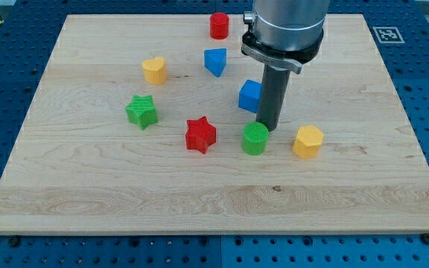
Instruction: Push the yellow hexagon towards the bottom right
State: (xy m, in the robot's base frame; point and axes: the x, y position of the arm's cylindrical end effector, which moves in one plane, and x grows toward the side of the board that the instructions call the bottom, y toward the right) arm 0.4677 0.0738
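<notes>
The yellow hexagon (307,141) lies on the wooden board right of centre. My tip (266,129) stands to its left, a short gap away, just above and right of the green cylinder (255,138) and nearly touching it. A blue cube (250,96) sits just left of the rod, partly behind it.
A red star (200,135) lies left of the green cylinder. A green star (141,112) and a yellow heart (154,70) are further left. A blue block (215,61) and a red cylinder (219,25) are near the view's top. The board's right edge (415,141) lies beyond the hexagon.
</notes>
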